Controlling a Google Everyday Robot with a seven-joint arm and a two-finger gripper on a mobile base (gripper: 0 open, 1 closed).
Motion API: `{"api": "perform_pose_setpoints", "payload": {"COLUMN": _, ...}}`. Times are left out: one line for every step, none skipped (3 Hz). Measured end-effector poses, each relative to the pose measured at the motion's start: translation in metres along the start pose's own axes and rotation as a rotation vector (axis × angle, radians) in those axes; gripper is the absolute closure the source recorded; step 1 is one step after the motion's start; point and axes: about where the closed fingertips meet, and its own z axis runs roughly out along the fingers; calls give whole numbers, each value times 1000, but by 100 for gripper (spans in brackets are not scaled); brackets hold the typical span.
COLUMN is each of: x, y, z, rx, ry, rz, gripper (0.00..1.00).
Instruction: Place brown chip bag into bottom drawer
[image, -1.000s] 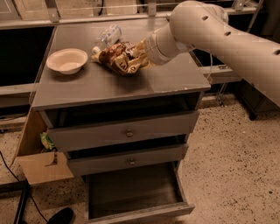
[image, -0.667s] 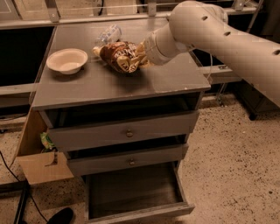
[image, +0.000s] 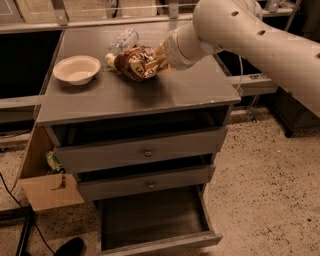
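The brown chip bag (image: 134, 62) is at the back middle of the grey cabinet top (image: 150, 95), seemingly raised a little above it with a shadow beneath. My gripper (image: 158, 56) reaches in from the right and is shut on the bag's right end; the wrist and the bag hide most of it. The bottom drawer (image: 150, 217) is pulled out at the foot of the cabinet, with its dark floor bare. It lies well below and in front of the gripper.
A white bowl (image: 76, 68) sits left on the top, and a clear plastic bottle (image: 122, 40) lies behind the bag. The two upper knobbed drawers (image: 145, 152) stand slightly ajar. A cardboard box (image: 47, 187) with a green packet (image: 52, 161) stands left of the cabinet.
The chip bag has risen slightly off the cabinet top and shifted a little left with the gripper. The drawers and the bowl have not moved.
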Motion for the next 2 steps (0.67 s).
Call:
{"api": "perform_pose_setpoints", "payload": {"x": -3, "y": -14, "z": -23, "rx": 30, "ry": 18, "rz": -27, "gripper": 100}}
{"api": "perform_pose_setpoints", "payload": {"x": -9, "y": -22, "z": -59, "rx": 62, "ry": 24, "rz": -53, "gripper": 100}}
